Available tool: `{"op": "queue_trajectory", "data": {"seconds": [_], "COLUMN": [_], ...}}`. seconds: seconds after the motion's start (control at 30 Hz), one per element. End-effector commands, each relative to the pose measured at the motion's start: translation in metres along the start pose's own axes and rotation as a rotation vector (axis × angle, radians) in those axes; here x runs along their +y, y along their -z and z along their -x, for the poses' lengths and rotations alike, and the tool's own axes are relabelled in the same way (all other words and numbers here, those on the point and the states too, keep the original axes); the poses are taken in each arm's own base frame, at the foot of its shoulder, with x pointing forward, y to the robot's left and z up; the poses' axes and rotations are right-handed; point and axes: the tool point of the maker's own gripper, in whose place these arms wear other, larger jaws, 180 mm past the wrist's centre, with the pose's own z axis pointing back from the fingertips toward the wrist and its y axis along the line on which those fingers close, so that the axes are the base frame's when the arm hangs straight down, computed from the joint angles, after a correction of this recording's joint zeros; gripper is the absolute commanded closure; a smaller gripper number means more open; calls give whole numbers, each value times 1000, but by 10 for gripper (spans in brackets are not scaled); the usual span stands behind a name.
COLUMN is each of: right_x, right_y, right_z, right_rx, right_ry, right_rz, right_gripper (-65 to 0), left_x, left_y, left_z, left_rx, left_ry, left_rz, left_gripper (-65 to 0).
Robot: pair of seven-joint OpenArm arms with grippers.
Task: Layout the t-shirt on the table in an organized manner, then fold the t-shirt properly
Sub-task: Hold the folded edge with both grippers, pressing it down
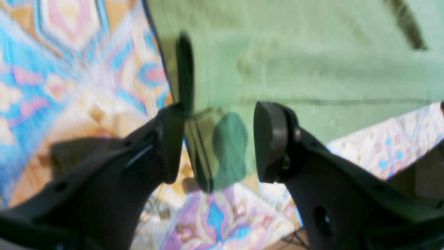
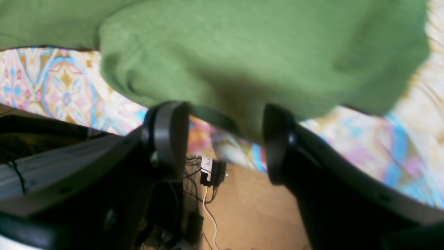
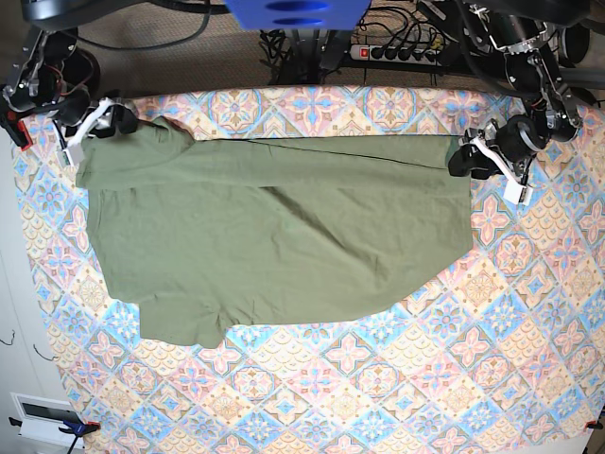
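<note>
Looks like the laying-out step, fold not started yet. Right claw (image 3: 112, 120) has its jaws apart with nothing clamped, the plain olive-green cotton t-shirt (image 3: 274, 246) just ahead of its tips. The shirt sprawls across the tile-pattern cloth table (image 3: 397, 378), lower edge rumpled. Left claw (image 3: 465, 157) is apart too, a shirt corner between its tips. Next I'd smooth that hem.

T-shirt (image 3: 274, 236) matt soft cloth; table (image 3: 397, 378) printed cloth cover; fingers (image 1: 270, 139) matt black plastic.
</note>
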Motion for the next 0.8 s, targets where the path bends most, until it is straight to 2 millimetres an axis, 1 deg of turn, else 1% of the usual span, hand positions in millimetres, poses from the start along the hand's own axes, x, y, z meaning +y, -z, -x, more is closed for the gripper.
{"op": "queue_trajectory", "data": {"seconds": [0.0, 0.1, 0.17, 0.27, 0.33, 0.47, 0.63, 0.77], "right_x": [-2, -4, -7, -7, -5, -12, -22, -24], "right_y": [-3, 5, 6, 5, 3, -14, -22, -21], "right_z": [-7, 8, 12, 11, 5, -9, -3, -1], "right_rx": [-19, 13, 22, 19, 5, -44, -44, -45], "right_ry": [-9, 33, 48, 45, 32, 6, 30, 41], "right_rz": [-4, -19, -19, -18, -16, 30, 59, 61], "right_gripper": [-329, -329, -329, -329, -329, -329, -329, -329], "left_x": [0, 0, 0, 0, 0, 0, 0, 0], "left_y": [-5, -5, -5, -5, -5, -5, -5, -5], "left_z": [-11, -11, -11, -11, -11, -11, -12, -12], "left_rx": [-33, -33, -32, -31, -31, -33, -34, -36], "left_ry": [20, 20, 20, 21, 21, 21, 21, 22], "left_rz": [2, 2, 2, 1, 1, 1, 1, 2], "left_gripper": [-299, -299, -299, -299, -299, -299, -299, -299]}}
